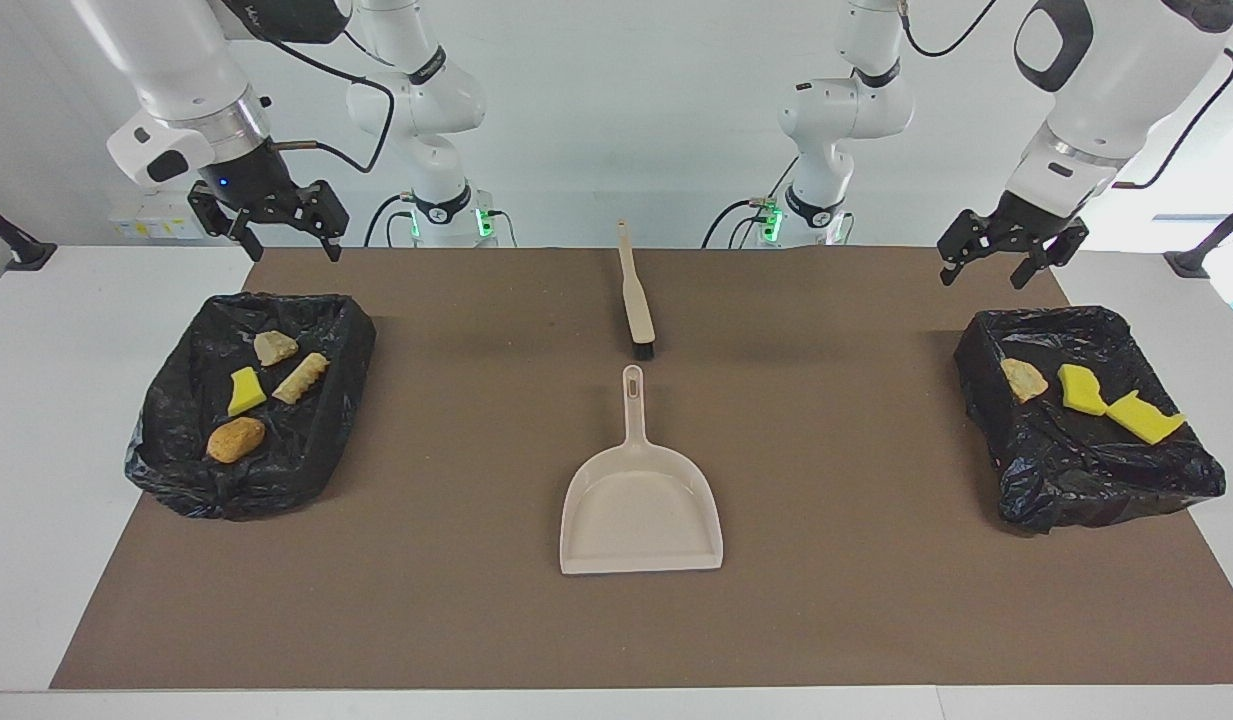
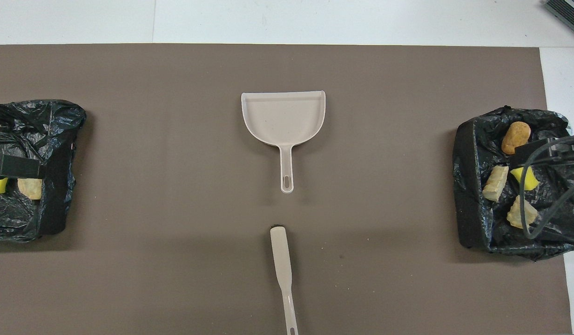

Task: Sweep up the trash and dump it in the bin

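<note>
With all seven trash scraps [image 1: 276, 383] already lying in the two black-lined bins [image 1: 306, 450] at the tabletop's ends, dustpan [image 1: 641, 510] and brush [image 1: 636, 305] rest mid-tabletop while left tool [image 1: 1006, 258] and right tool [image 1: 281, 228] hang open, empty.

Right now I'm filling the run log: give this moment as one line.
trash: in both bins | dustpan, brush: untouched mid-mat | left gripper: open, empty | right gripper: open, empty

place: robotics lab | evidence: white wall, brown mat [image 1: 476, 600], two mounted arms
</note>
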Motion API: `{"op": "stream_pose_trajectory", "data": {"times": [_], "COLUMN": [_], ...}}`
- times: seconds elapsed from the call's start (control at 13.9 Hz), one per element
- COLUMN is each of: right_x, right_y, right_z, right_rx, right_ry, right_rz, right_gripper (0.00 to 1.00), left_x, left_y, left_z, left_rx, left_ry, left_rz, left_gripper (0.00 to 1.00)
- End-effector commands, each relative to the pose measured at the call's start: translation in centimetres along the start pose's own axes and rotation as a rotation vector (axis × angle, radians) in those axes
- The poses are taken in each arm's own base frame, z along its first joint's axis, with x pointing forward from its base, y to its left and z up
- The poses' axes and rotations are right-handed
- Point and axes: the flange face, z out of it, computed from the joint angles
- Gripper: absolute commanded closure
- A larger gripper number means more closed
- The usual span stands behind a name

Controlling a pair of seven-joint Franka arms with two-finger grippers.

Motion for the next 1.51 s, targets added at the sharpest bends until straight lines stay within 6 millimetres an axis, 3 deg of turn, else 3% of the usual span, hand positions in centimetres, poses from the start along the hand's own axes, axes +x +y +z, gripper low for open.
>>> {"op": "stream_pose_trajectory", "data": {"times": [0.0,0.29,1.44], "right_x": [-0.8,-0.8,-0.8], "right_y": [0.1,0.1,0.1], "right_z": [0.0,0.0,0.0], "right_rx": [0.015,0.015,0.015], "right_ry": [-0.008,-0.008,-0.006], "right_rz": [-0.002,-0.002,-0.002], "right_gripper": [0.0,0.0,0.0], "left_x": [0.0,-0.1,-1.6], "left_y": [0.4,0.1,-0.3], "left_z": [-1.2,-2.1,-2.5], "left_rx": [0.01,0.019,0.017], "left_ry": [0.0,0.009,-0.031], "left_rz": [0.012,0.007,-0.065], "left_gripper": [0.0,0.0,0.0]}}
